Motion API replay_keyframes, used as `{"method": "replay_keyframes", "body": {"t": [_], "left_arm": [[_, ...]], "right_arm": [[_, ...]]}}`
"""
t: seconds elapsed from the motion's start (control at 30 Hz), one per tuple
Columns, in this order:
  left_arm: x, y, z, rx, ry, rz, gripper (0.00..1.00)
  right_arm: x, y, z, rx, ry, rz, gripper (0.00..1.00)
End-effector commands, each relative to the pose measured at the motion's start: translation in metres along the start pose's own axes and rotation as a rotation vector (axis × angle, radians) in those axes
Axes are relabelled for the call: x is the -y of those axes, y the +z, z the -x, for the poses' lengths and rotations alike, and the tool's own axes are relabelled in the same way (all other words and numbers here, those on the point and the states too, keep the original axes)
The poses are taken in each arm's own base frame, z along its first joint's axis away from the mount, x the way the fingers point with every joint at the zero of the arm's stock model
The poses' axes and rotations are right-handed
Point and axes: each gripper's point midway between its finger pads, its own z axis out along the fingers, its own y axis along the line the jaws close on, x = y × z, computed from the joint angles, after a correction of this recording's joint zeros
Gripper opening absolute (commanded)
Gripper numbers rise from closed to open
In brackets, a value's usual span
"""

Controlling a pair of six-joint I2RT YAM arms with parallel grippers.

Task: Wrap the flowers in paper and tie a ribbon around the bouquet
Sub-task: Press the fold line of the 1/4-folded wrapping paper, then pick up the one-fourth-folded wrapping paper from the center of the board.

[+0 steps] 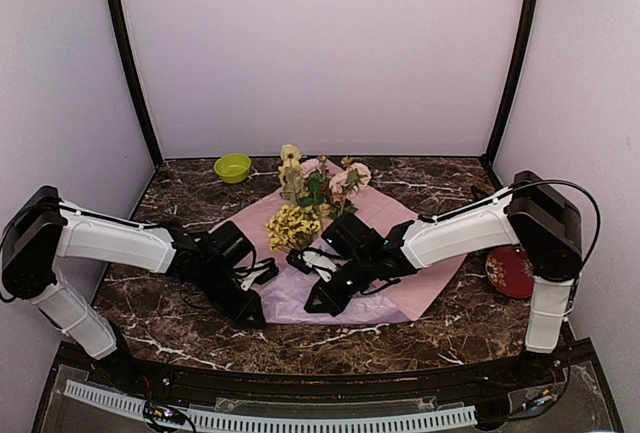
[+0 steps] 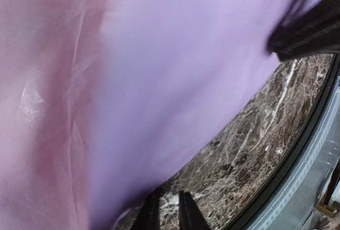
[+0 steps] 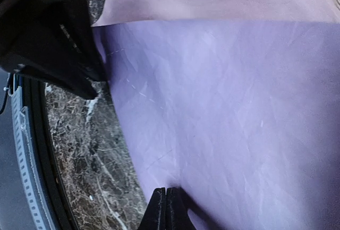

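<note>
The paper lies spread on the marble table, pink on top, with its near part turned over and showing lilac. The flowers, pink and yellow, rest on its far half. My right gripper is shut, and its tips sit at the lilac flap's edge with no paper showing between them. My left gripper is low at the paper's near-left edge. Its fingers stand slightly apart over bare marble, beside the lilac paper. I cannot pick out the ribbon among the black gripper parts.
A green bowl stands at the back left, and a red plate lies under the right arm's elbow. The table's front rim runs close to both grippers. The left arm's black body is close beside the right gripper.
</note>
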Motion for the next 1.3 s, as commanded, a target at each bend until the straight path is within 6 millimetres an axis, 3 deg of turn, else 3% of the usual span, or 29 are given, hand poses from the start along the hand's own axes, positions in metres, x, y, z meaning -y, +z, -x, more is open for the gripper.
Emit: {"method": "replay_keyframes", "body": {"t": [0.0,0.17,0.27,0.43,0.53,0.63,0.77,1.0,1.27], "left_arm": [[0.010,-0.026,0.012,0.093,0.031,-0.012,0.20],[0.008,-0.055,0.025,0.221,-0.023,0.012,0.40],[-0.023,-0.072,0.028,0.285,-0.168,0.077,0.48],[-0.081,-0.080,0.016,0.318,-0.486,0.131,0.49],[-0.111,-0.089,0.008,0.334,-0.568,0.247,0.51],[-0.131,-0.101,0.007,0.404,-0.589,0.354,0.62],[-0.138,-0.098,0.004,0.459,-0.641,0.321,0.68],[-0.150,-0.071,-0.006,0.429,-0.732,0.224,0.68],[-0.140,-0.063,0.019,0.480,-0.696,0.081,0.63]], "right_arm": [[0.025,0.004,0.012,0.028,0.045,-0.062,0.00],[0.035,0.013,0.002,-0.003,0.089,-0.061,0.00],[0.037,0.014,-0.002,-0.014,0.107,-0.064,0.00],[0.038,0.015,-0.007,-0.028,0.124,-0.059,0.00],[0.038,0.015,-0.007,-0.024,0.126,-0.059,0.00],[0.038,0.015,-0.008,-0.024,0.132,-0.055,0.00],[0.037,0.015,-0.008,-0.027,0.133,-0.054,0.00],[0.036,0.016,-0.007,-0.029,0.131,-0.046,0.00],[0.037,0.018,-0.009,-0.035,0.140,-0.045,0.00]]}}
